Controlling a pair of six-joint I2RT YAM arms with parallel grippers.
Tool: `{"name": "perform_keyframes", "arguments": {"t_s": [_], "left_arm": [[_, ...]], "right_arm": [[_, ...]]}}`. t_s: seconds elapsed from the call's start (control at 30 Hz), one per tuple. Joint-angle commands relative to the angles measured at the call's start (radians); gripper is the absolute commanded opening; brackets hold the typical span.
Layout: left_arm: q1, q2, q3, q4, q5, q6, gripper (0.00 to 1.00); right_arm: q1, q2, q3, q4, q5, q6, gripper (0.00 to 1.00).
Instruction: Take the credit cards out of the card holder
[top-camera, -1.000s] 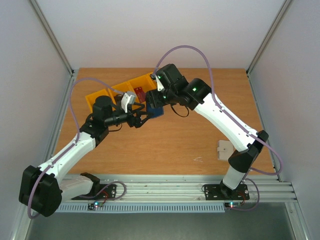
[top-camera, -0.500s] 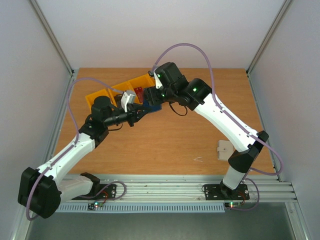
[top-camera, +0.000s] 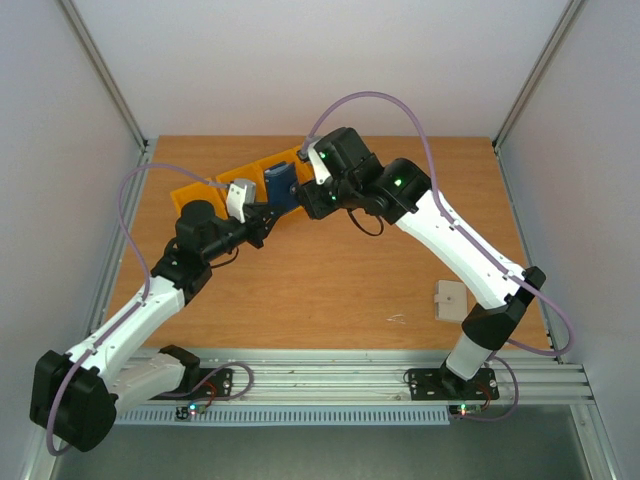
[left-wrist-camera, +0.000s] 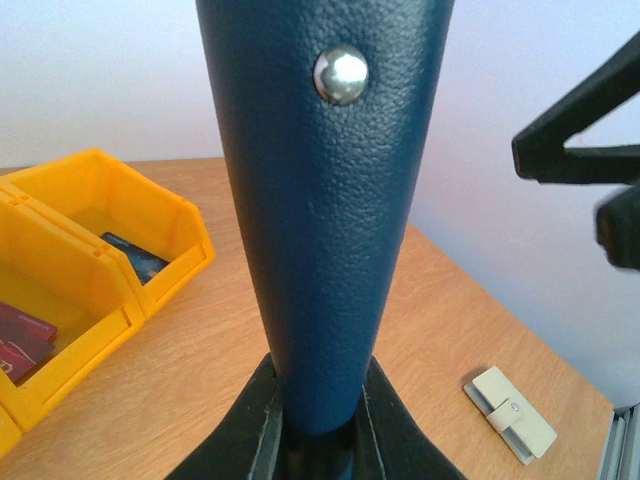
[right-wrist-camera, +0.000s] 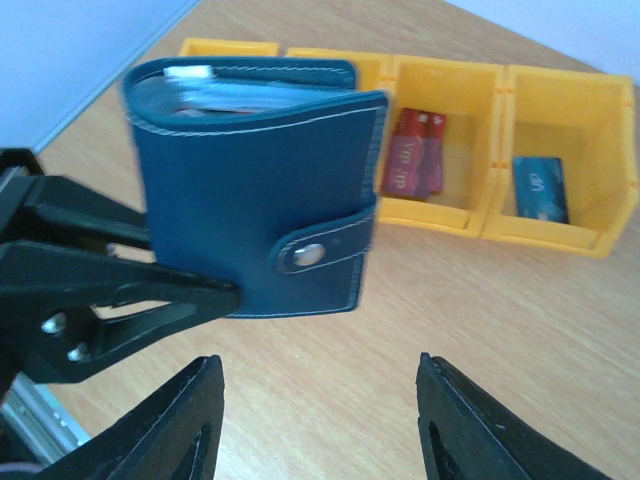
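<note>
Right wrist view: the card holder (right-wrist-camera: 255, 190), snapped shut, is clamped by the left gripper (left-wrist-camera: 318, 425) above the table (right-wrist-camera: 520, 340). The right gripper (right-wrist-camera: 320, 400) faces it, fingers spread; credit cards (right-wrist-camera: 415, 150) lie in yellow bins (right-wrist-camera: 560, 238).

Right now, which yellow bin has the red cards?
The bin second from right in the right wrist view holds the red cards; the end bin beside it holds a blue card.
</note>
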Motion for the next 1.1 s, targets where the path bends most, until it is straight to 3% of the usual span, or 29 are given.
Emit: {"name": "perform_keyframes", "arguments": {"t_s": [0.0,0.57,0.67,0.73,0.77,0.93,1.07], "left_arm": [[0.0,-0.016,-0.002,0.063,-0.027,-0.014,0.0],[0.0,-0.016,-0.009,0.068,-0.008,-0.008,0.0],[0.0,-0.017,-0.01,0.069,0.001,-0.008,0.0],[0.0,-0.019,-0.013,0.071,0.01,-0.006,0.0],[0.0,-0.021,-0.014,0.072,0.014,-0.005,0.0],[0.0,-0.037,-0.023,0.089,0.008,0.012,0.0],[0.017,-0.07,-0.028,0.085,0.03,0.086,0.0]], "right_arm": [[0.042,-0.005,-0.007,0.056,-0.027,-0.027,0.52],[0.057,0.17,0.123,0.052,0.082,-0.002,0.26],[0.057,0.192,0.134,0.043,0.125,0.013,0.17],[0.057,0.199,0.139,0.035,0.159,0.016,0.03],[0.057,0.201,0.14,0.03,0.174,0.017,0.01],[0.042,0.191,0.134,-0.01,0.262,0.007,0.01],[-0.057,0.101,0.019,-0.022,0.236,0.005,0.01]]}}
